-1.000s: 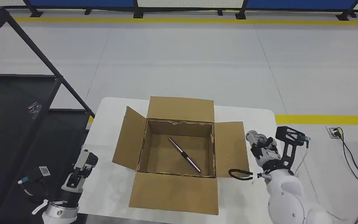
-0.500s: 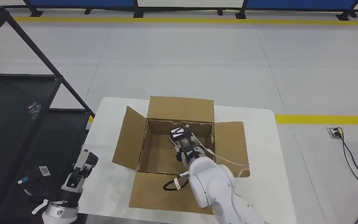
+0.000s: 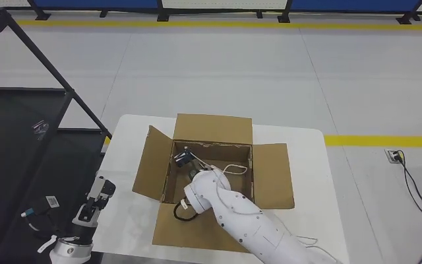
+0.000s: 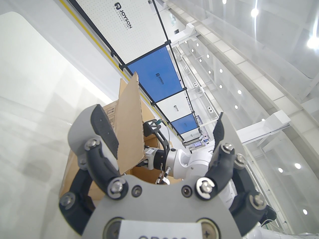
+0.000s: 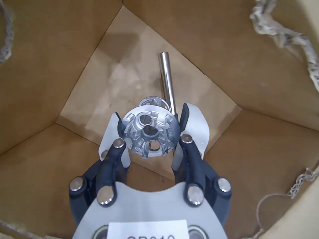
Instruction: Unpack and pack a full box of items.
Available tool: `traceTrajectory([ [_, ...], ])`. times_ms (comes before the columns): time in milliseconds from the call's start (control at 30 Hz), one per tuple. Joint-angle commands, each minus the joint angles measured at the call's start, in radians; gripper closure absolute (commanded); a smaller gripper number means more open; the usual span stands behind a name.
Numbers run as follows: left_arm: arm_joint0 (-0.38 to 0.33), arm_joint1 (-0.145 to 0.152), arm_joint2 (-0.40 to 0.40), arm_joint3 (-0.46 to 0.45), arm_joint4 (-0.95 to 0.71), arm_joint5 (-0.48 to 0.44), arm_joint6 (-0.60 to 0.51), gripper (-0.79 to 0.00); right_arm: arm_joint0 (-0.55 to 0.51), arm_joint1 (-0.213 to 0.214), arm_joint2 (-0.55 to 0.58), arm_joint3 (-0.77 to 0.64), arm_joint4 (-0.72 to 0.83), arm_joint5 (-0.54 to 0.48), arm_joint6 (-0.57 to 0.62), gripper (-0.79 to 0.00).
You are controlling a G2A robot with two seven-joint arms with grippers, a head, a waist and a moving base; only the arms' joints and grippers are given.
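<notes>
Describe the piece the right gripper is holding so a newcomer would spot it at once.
On the white table stands an open cardboard box, with the right gripper inside it. In its grip sits a round cast-metal part with ribs and holes around a central hub. The one thing beside it, a plain shiny rod, lies on the box floor.
</notes>
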State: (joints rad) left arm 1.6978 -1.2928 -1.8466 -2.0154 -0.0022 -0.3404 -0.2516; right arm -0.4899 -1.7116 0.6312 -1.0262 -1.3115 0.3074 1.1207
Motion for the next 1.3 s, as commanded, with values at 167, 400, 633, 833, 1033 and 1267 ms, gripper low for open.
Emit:
traceTrajectory([
  [167, 0.000, 0.000, 0.000, 0.000, 0.000, 0.000, 0.000, -0.785, 0.047, -0.047, -0.012, 0.146, 0.049, -0.011, -0.014, -0.154],
  [400, 0.000, 0.000, 0.000, 0.000, 0.000, 0.000, 0.000, -0.785, 0.074, -0.076, 0.001, 0.244, 0.087, -0.041, -0.048, -0.289],
  [633, 0.000, 0.000, 0.000, 0.000, 0.000, 0.000, 0.000, -0.785, 0.082, -0.086, 0.028, 0.272, 0.106, -0.074, -0.065, -0.422],
  [833, 0.000, 0.000, 0.000, 0.000, 0.000, 0.000, 0.000, -0.785, 0.073, -0.082, 0.052, 0.247, 0.088, -0.081, -0.059, -0.643],
  [1033, -0.002, 0.000, 0.002, -0.002, 0.001, 0.004, 0.002, -0.785, 0.054, -0.073, 0.083, 0.207, 0.065, -0.087, -0.054, -0.785],
  [1267, -0.011, 0.002, 0.006, -0.002, 0.109, 0.046, 0.038, -0.785, -0.026, -0.032, 0.171, 0.009, 0.020, -0.103, -0.053, -0.785],
])
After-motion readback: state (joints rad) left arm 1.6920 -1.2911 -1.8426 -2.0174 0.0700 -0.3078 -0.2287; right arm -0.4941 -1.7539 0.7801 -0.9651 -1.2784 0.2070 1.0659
